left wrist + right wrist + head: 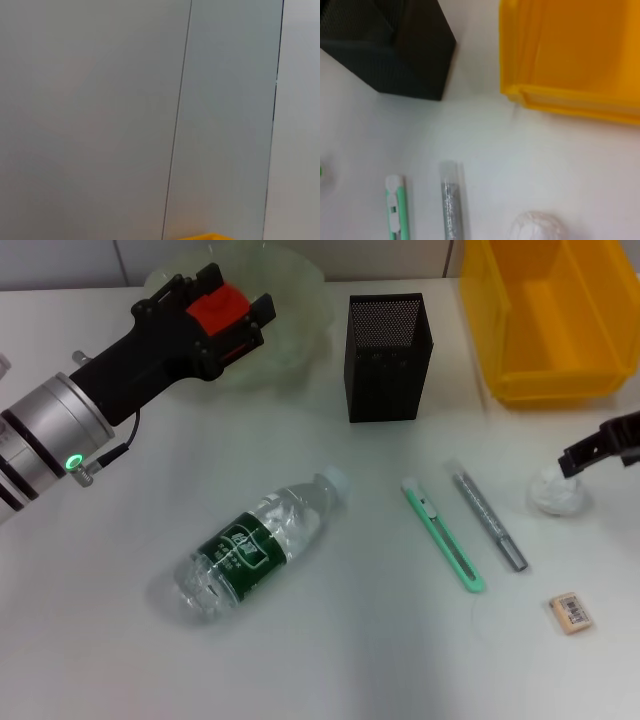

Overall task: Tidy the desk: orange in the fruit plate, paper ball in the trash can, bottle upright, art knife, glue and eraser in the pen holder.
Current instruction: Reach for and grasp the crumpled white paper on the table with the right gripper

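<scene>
My left gripper [222, 302] is shut on the red-orange orange [218, 312], holding it over the pale green fruit plate [295, 300] at the back left. The bottle [260, 545] lies on its side on the desk [100, 640]. The mint-green art knife [445, 535] and the grey glue [490, 522] lie side by side right of it. Farther right sits the paper ball [555, 492], with my right gripper [600, 452] just above its far side. The right wrist view shows the paper ball [537, 227], glue [451, 205] and art knife [396, 210]. The eraser [571, 611] lies front right.
The black mesh pen holder [388, 355] stands at the back centre, also seen in the right wrist view [395, 50]. The yellow trash can [560, 320] fills the back right corner [570, 55]. The left wrist view shows only a wall and a sliver of the trash can [205, 236].
</scene>
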{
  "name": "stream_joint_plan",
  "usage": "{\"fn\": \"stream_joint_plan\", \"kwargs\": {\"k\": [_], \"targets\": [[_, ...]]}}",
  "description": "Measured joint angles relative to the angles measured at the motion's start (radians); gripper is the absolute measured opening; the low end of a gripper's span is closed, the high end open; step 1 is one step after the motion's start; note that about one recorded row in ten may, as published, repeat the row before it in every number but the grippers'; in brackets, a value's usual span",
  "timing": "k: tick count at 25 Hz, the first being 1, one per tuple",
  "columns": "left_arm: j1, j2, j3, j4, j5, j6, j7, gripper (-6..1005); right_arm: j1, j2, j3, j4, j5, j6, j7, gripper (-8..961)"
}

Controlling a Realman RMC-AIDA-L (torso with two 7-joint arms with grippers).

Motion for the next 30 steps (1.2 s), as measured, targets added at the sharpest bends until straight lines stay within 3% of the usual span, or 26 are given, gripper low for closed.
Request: {"fn": "stream_joint_plan", "kwargs": {"k": [13,30], "targets": [[-0.019,0.000,0.000,-0.001,-0.014,-0.008,0.017,804,0.081,-0.003,-0.071,0.227,-0.037,0.157,-0.003,816],[-0.015,0.000,0.000,-0.001,-0.018,-0.011,0.018,804,0.094,-0.003,-0.072,0.275,-0.038,0.177,-0.029,808]]}}
